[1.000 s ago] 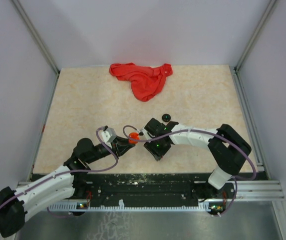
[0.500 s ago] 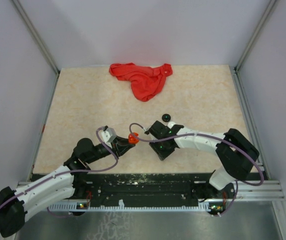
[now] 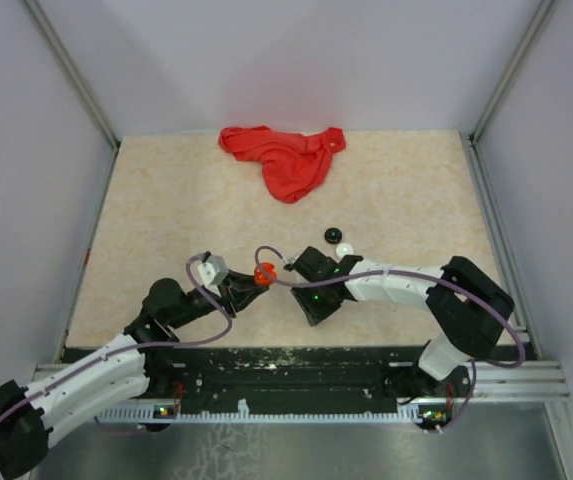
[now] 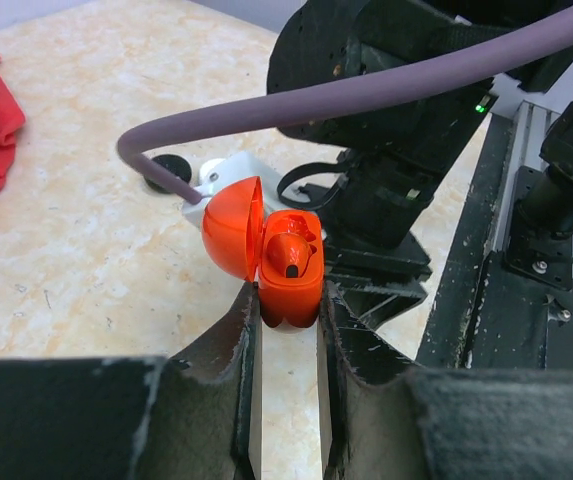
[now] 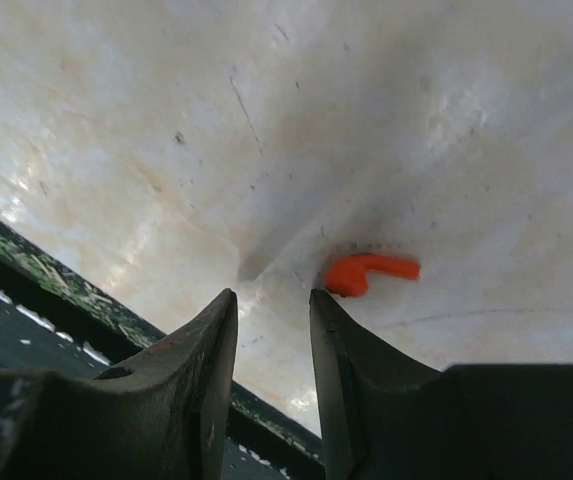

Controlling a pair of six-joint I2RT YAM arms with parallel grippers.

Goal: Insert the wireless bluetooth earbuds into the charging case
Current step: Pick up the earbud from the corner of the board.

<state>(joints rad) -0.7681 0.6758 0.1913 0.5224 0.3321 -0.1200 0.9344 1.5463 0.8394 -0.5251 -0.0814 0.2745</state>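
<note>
An orange case (image 4: 288, 275) is pinched in the left gripper (image 4: 286, 300), and a loose earbud (image 5: 366, 272) lies beside the right gripper (image 5: 274, 300).
In the left wrist view the orange case stands upright at centre frame, its lid (image 4: 233, 228) swung open to the left. A seated earbud (image 4: 290, 258) rests inside, long axis near vertical, dark tip down. In the right wrist view the loose earbud lies flat on the table (image 5: 266, 120), right of centre, long axis across the frame, stem pointing right. The right fingers stand slightly apart, gripping nothing.
</note>
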